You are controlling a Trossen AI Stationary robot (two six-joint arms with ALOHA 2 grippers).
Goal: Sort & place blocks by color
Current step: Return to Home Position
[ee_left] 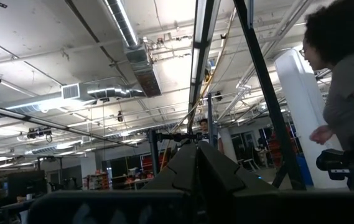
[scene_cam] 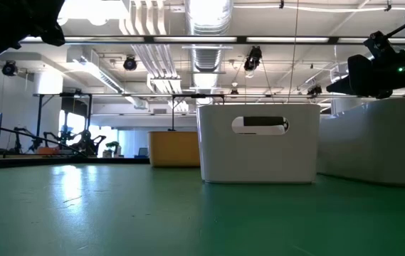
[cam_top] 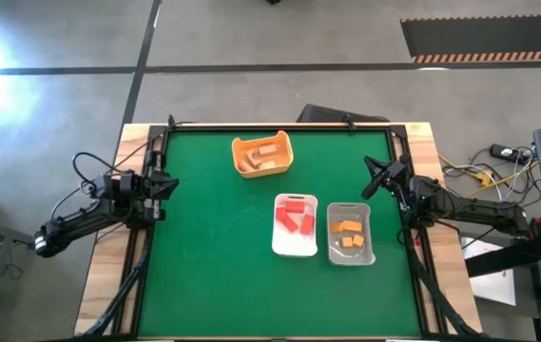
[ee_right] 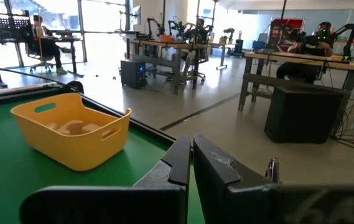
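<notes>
Green table (cam_top: 213,275), open workshop hall beyond. Items listed outward from jaws:

- R gripper (cam_top: 373,177): at table's R edge, raised off mat. Jaws closed, fingers pressed together, nothing held.
- L gripper (cam_top: 164,184): at L edge, raised likewise. Jaws closed, empty.
- Clear tray (cam_top: 351,257): nearest item, just inward of R jaws. Orange blocks (cam_top: 348,234) inside.
- White tray (cam_top: 294,248): just beside clear tray, on side away from R jaws. Red blocks (cam_top: 296,217) inside, one bar lying diagonal.
- Yellow bin (cam_top: 236,152): farther off, twd far edge, betw. both arms. Tan blocks (cam_top: 264,156) inside, long axes unclear.
- Person (ee_left: 344,74): beyond table, seen past L jaws.

Judgement: no loose blocks seen on mat, so sorting looks complete. All blocks lie inward of both jaws, w/ R arm nearer the trays. Coming move prob. needs no pick, only a clear path away from trays.
</notes>
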